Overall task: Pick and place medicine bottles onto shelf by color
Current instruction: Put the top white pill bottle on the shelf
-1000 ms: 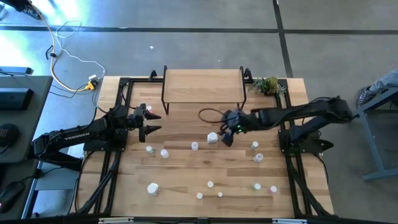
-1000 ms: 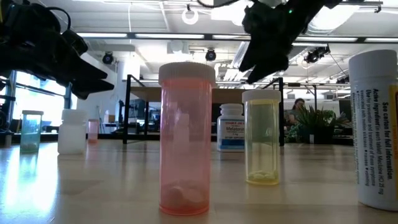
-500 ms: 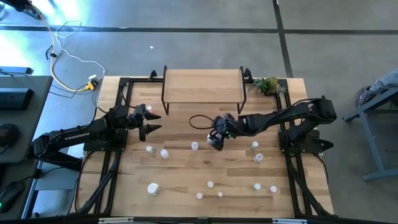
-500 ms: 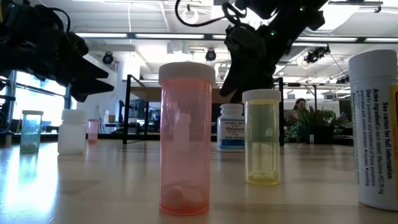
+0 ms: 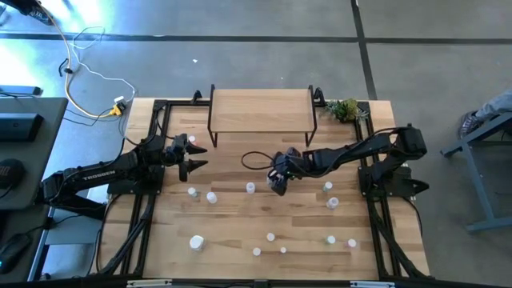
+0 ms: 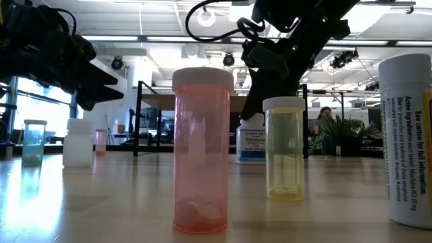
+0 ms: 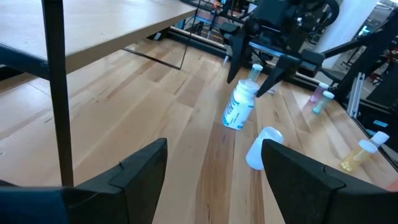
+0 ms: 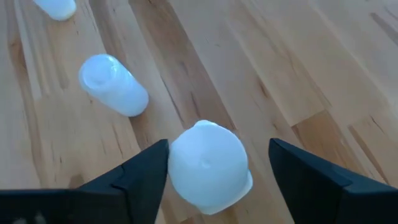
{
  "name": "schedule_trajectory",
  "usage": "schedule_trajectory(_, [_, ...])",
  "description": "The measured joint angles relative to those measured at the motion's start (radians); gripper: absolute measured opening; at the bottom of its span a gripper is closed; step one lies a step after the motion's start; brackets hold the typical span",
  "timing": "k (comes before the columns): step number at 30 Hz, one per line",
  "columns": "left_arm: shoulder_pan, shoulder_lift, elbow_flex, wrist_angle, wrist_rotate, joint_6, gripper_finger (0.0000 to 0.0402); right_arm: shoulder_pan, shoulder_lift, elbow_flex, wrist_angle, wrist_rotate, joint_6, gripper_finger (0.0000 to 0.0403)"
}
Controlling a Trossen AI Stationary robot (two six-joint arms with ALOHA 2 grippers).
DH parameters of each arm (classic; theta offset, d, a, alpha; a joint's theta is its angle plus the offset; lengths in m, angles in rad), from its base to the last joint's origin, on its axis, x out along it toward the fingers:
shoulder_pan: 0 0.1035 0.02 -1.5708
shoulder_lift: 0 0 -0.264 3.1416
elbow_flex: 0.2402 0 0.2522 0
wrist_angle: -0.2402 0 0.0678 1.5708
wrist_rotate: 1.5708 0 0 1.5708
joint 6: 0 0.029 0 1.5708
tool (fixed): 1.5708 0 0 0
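My right gripper (image 5: 277,182) is open and low over a white bottle with a blue label (image 7: 239,107), which stands on the table in front of the shelf (image 5: 261,110). Its fingers stand on either side of the bottle's white cap (image 8: 208,165). My left gripper (image 5: 194,158) is open and empty near the shelf's left front leg. Several small bottles stand scattered on the table, such as a whitish vial (image 5: 250,188). A pink vial (image 6: 202,148) and a yellow vial (image 6: 285,148) stand close to the low camera. My right gripper comes at the bottle from above, slanting from the table's right, with one finger (image 8: 149,171) right beside the cap's side and the other finger a gap away. I cannot tell whether it touches the cap. The bottle stands on the table.
A green plant sprig (image 5: 342,109) lies at the shelf's right end. Bottles stand at the left (image 5: 211,197), the right (image 5: 333,203) and along the near side (image 5: 270,237). A large white bottle (image 6: 408,142) stands at the low view's right edge.
My right gripper has gone toward the table's left edge and down, from beside the white blue-labelled bottle to over its cap, so that its fingers now stand on either side of the cap.
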Motion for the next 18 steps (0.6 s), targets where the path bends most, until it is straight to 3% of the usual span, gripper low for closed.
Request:
schedule_trajectory(8, [0.0,0.0,0.0,0.0,0.0,0.0,0.0252,0.0,-0.001,0.0,-0.011,-0.006,0.008,0.0156])
schedule_trajectory(18, [0.0,0.0,0.0,0.0,-0.011,-0.053,0.0252,0.0,-0.05,0.01,-0.022,-0.027,0.086,0.0165])
